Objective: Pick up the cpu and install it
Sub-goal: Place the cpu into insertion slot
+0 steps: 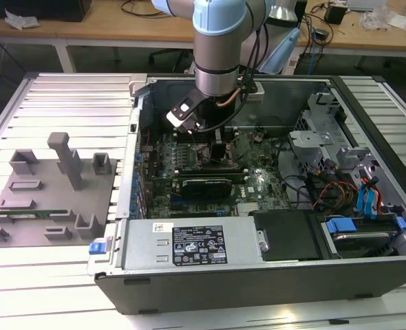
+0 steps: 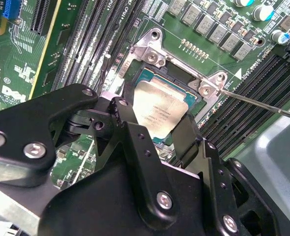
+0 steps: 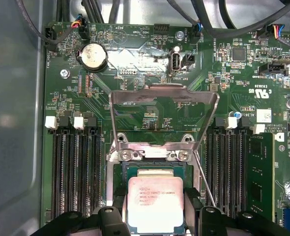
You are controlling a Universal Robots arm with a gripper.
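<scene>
Black gripper (image 2: 157, 125) fingers (image 2: 128, 123) press against two opposite edges of the cpu (image 2: 159, 110), holding it narrowly between them. In the first wrist view the picture's bottom edge cuts off the chip's near edge, and the fingers cover its flanks. The cpu lies in or just over the socket (image 3: 152, 169); I cannot tell whether it is fully seated. Just beyond it the socket's load plate (image 3: 163, 96) stands tilted up on its hinge, and a thin lever (image 3: 204, 182) slants beside the socket. Rows of memory slots (image 3: 78, 172) run on both sides.

In the exterior view the arm reaches down into the open computer case (image 1: 189, 289), its wrist blocking the socket area. The case holds the motherboard (image 1: 258, 185) and, nearer the camera, a power supply (image 1: 189, 244). Well apart, at the exterior view's left, a grey fixture tray (image 1: 51, 179) holds a memory stick (image 1: 27, 214).
</scene>
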